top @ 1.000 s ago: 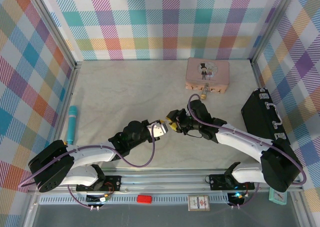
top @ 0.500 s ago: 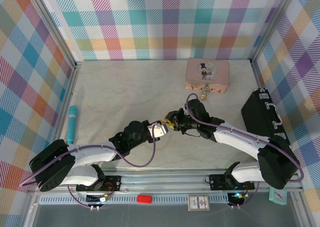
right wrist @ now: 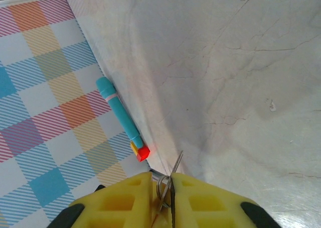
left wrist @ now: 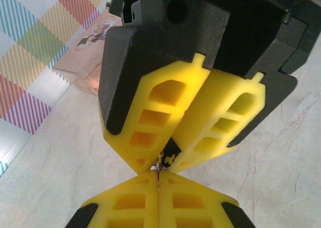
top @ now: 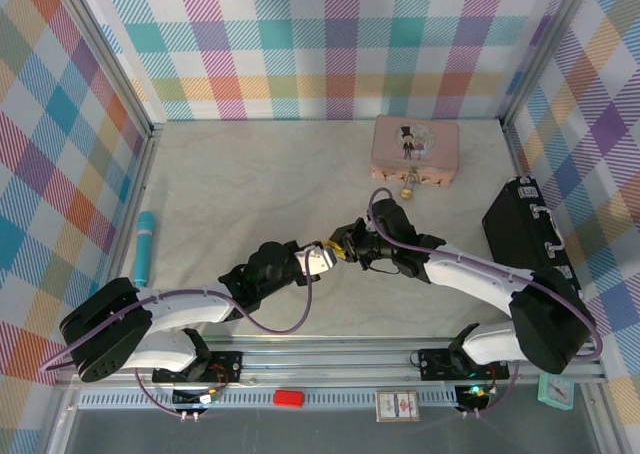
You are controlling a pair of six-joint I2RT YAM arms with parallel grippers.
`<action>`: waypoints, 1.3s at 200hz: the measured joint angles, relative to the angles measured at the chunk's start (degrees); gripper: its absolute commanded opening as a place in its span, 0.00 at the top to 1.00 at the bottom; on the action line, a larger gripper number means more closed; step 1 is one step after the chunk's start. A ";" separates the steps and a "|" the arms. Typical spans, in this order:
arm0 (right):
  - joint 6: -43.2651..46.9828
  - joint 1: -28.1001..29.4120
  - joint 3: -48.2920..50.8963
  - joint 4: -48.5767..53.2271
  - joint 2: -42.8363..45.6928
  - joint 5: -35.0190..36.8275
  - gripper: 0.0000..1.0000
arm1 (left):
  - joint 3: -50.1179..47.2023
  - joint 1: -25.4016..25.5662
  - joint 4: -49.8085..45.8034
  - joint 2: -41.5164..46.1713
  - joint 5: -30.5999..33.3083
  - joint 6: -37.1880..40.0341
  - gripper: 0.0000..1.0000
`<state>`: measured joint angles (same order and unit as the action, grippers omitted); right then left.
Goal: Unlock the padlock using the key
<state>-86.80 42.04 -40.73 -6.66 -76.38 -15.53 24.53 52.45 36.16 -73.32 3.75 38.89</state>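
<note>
Both arms met tip to tip over mid desk point(top: 250, 174). I read it as a handover of the key point(left wrist: 158, 166), probably a regrip for a better insertion angle. Left fingers point(left wrist: 125, 208) were clamped shut on its thin end. Right fingers point(right wrist: 120, 203) were still closing around its wire ring from the opposite side. Padlock point(top: 408, 186) sat well apart, at the front latch of the pink tin point(top: 415, 139). I couldn't tell if it was hooked through. Tin lid was down, contents unseen. Black case point(top: 525, 224) on the right was shut too.
</note>
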 measured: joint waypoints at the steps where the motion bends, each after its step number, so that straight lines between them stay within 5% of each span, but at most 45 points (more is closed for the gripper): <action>1: -0.02 0.00 0.00 0.00 0.00 0.02 0.84 | 0.02 0.00 0.00 -0.02 0.00 0.00 1.00; 80: 0.22 -0.02 0.00 -0.20 -0.50 0.20 0.96 | 0.00 0.00 -0.26 -0.24 0.63 0.00 1.00; 137: 2.56 0.04 -0.85 1.88 -0.50 0.83 1.00 | -0.79 0.02 0.46 0.90 -0.26 -1.66 0.83; 188: 18.99 -1.97 -9.68 8.85 -0.50 3.04 1.00 | 1.29 -1.18 -4.13 6.80 -0.74 -10.21 0.71; 260: 47.50 -2.67 -9.81 6.45 0.59 5.03 1.00 | 7.65 -11.89 -15.50 15.87 -2.89 -32.44 0.62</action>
<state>-39.31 39.38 -50.54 -0.21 -75.79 -10.50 32.18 40.56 20.67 -57.45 0.86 6.46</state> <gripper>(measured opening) 0.064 0.383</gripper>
